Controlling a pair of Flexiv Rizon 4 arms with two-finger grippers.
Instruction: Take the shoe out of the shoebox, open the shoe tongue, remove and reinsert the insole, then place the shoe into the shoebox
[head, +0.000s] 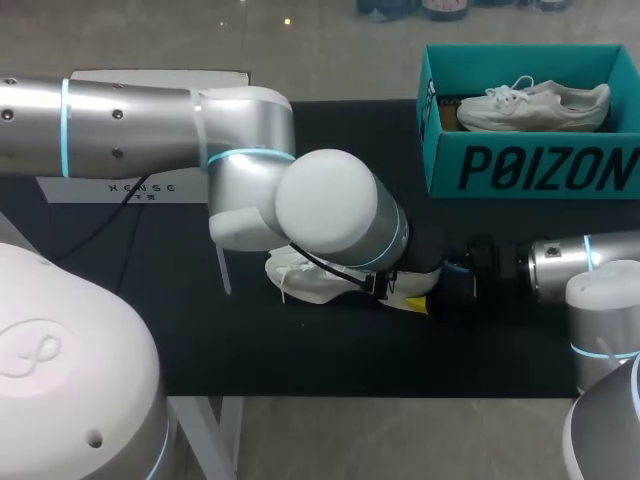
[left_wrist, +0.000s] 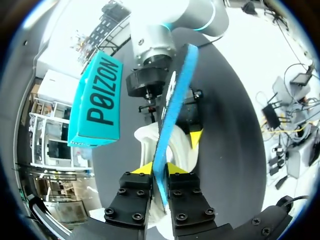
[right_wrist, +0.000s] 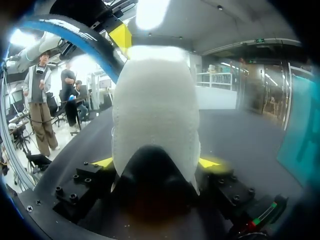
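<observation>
Insole (left_wrist: 175, 105), blue, pinched edge-on by left hand (left_wrist: 159, 169), over white shoe (head: 305, 278) at frame centre. Right hand (right_wrist: 156, 162) clamps shoe from both sides. Likely best: hold shoe firm, guide insole straight along opening, avoid buckling.

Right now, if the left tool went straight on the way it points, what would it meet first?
Probably the white shoe, just ahead of the left tool, which grips the blue insole. Beyond the shoe is the right tool. Depth is unclear.
</observation>
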